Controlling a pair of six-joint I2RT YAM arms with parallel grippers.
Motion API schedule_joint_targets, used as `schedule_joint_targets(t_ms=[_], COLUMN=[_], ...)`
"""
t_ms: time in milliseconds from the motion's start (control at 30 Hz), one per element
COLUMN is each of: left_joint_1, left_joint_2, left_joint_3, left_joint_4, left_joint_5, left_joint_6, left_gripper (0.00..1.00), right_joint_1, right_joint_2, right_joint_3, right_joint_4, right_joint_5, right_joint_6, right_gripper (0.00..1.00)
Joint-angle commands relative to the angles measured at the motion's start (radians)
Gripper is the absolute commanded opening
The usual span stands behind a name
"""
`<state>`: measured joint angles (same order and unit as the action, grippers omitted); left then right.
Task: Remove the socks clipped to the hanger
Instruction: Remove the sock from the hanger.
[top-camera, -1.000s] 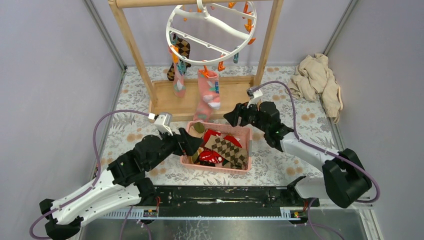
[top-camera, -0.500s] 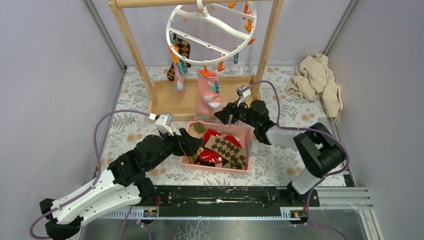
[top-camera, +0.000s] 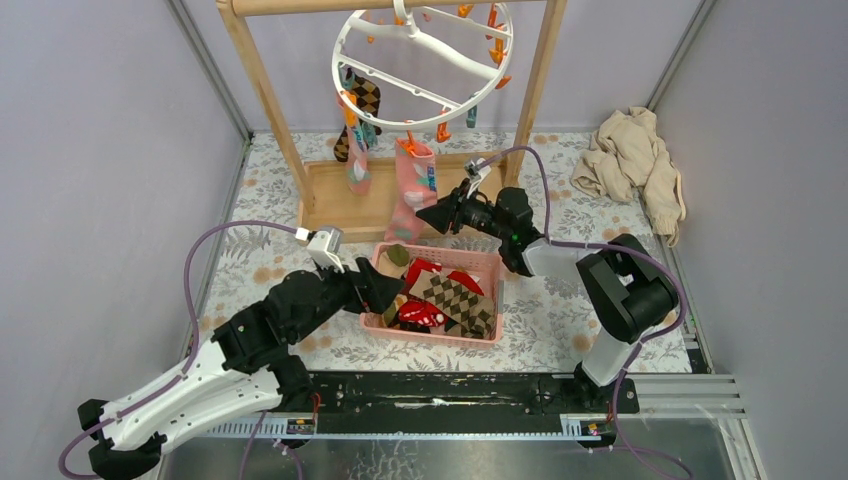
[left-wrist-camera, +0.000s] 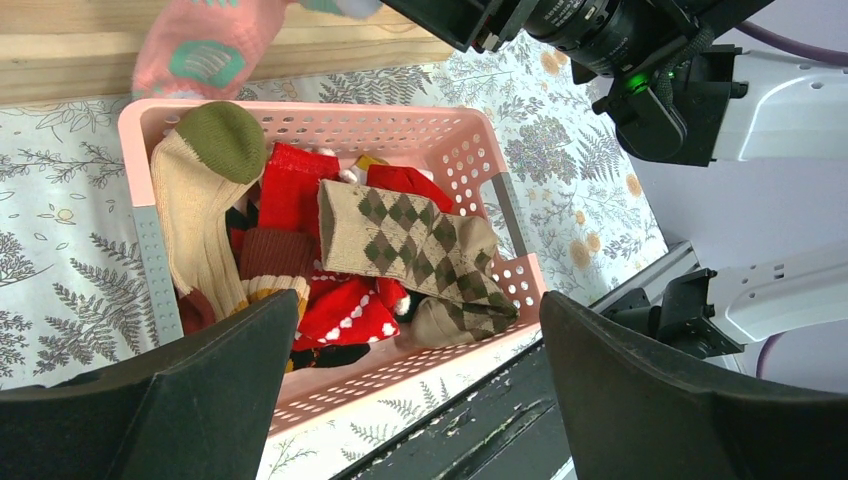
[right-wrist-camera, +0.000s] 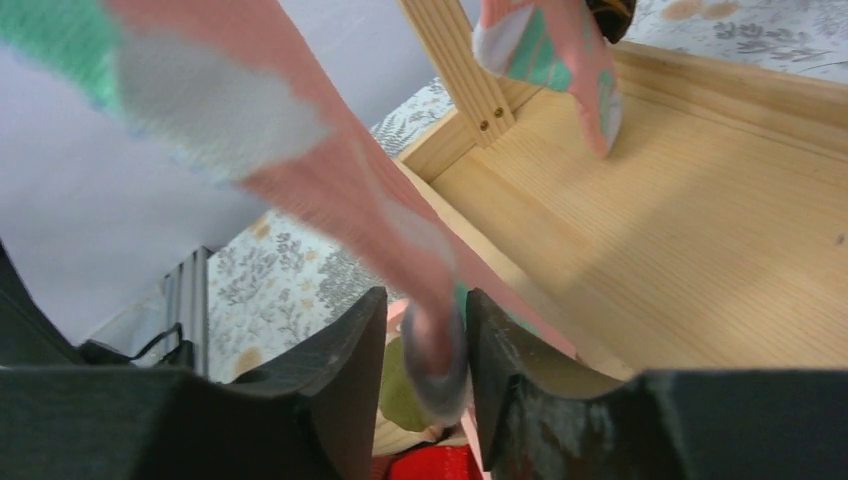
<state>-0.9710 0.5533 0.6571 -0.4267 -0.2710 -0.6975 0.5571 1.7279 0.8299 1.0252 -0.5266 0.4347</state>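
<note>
I see pink sock (top-camera: 413, 178) hanging at 6 o'clock off hanger (top-camera: 421, 56); right gripper (top-camera: 424, 215) meets its lower end from 3 o'clock.

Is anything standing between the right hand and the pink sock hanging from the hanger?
Nothing visible does. The right hand is at the pink sock, whose heel hangs between its fingers; the pink basket lies close by.
</note>
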Motion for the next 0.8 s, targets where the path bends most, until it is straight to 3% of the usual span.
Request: schedule_joint_targets(t_ms=[0,233,367,767], left_joint_1=[-0.006,-0.006,-0.006,-0.006], left_joint_2=[-0.013,0.007,0.016,0.001], left_joint_3=[0.038,0.043,0.050,0.036], left_joint_4=[-0.021,-0.017,-0.012,-0.006], left_joint_5=[-0.015,-0.013,-0.009,-0.008], left_joint_6=[-0.007,-0.006,-0.005,-0.011], left_gripper=[0.98,0.98,0.98,0.98], right_joint_1=[-0.004,-0.005,-0.005,-0.007], right_joint_2=[-0.014,-0.047,-0.071,-0.181], right_joint_3=[0.046,0.053,0.070,0.070], right_joint_4=[0.048,0.035,0.039,0.076], right_joint_5=[-0.079,-0.113,-0.143,-0.203], right_joint_6=[0.044,0.109,0.170,0.301], right_gripper=[0.36,0.14,0.07,0.03])
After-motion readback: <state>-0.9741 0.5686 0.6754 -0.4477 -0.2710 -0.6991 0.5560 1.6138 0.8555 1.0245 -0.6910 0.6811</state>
